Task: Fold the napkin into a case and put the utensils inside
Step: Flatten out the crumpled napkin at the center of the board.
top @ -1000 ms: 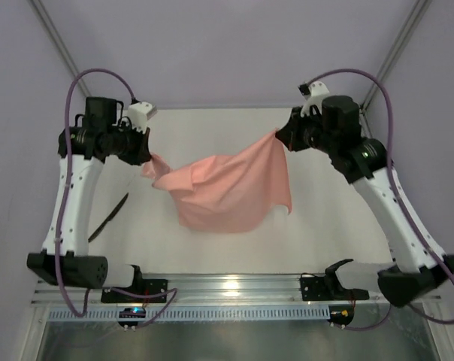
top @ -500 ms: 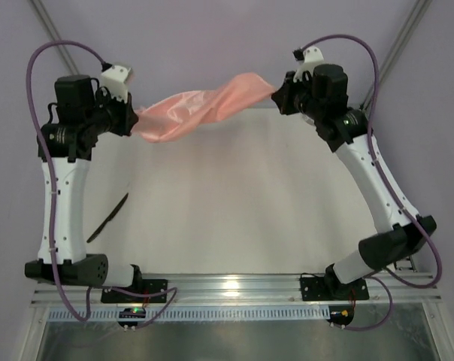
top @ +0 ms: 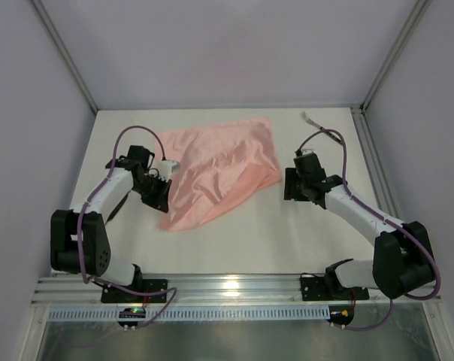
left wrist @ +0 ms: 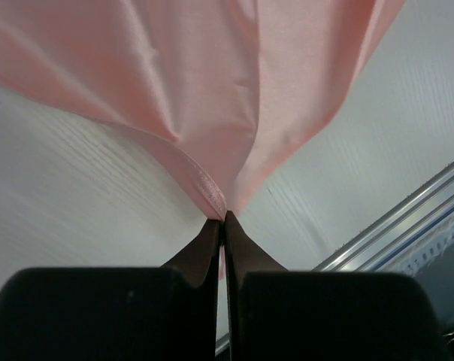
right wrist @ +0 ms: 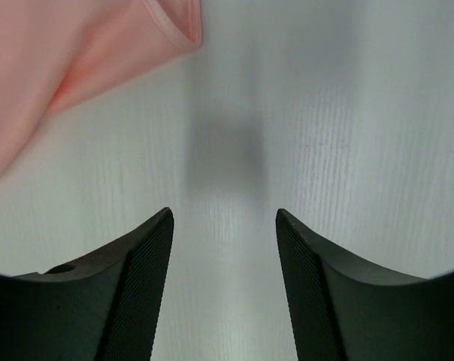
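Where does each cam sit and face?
Top external: above and behind the robot, looking down at the table; left arm, right arm, napkin show.
Left wrist: on the left arm, facing along left jaws shut on the napkin.
Right wrist: on the right arm, facing the table past open, empty right jaws; napkin corner upper left.
Shared: all see the napkin.

Beyond my left gripper (left wrist: 224, 220) the napkin (left wrist: 234, 90) runs off the top edge, its pinched fold hidden between the fingers. Up-left of my right gripper (right wrist: 223, 218), only a blurred corner shows.
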Tool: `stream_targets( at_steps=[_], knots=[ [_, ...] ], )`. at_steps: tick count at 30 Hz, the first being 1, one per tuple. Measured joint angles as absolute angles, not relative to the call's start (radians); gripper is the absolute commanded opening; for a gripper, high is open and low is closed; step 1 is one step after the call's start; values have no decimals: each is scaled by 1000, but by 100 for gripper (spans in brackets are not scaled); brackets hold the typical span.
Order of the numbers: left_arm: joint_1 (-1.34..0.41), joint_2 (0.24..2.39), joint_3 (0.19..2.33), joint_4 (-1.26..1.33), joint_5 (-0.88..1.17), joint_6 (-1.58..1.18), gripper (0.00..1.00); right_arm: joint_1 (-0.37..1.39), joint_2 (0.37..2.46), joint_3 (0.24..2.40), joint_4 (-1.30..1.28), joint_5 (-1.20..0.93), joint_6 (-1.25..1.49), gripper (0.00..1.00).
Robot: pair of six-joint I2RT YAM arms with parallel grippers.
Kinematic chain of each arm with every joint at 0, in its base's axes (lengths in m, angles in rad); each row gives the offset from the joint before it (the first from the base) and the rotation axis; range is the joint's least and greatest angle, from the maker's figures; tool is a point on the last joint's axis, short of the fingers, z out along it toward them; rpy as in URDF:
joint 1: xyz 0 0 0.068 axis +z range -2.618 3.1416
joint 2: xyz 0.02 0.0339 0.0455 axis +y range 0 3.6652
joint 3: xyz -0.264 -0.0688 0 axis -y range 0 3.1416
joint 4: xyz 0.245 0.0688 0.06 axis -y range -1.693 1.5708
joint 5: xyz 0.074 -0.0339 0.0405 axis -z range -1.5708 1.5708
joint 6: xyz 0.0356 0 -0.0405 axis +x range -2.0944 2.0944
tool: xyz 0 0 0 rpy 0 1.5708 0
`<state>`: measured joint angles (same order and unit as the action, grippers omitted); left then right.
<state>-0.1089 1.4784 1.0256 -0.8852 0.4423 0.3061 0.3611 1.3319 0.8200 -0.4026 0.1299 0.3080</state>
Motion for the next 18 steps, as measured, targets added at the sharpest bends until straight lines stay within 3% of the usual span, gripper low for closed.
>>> stream_targets(
  at_steps=[5, 9, 18],
  knots=[
    [-108, 1476, 1007, -882, 442, 371, 2, 362, 1243, 837, -438, 199, 347, 67],
    [-99, 1459, 986, -865, 419, 378, 2, 397, 1298, 981, -427, 213, 344, 70],
    [-84, 1439, 942, -850, 381, 400, 9, 490, 1854, 1458, -476, 194, 249, 74]
  ],
)
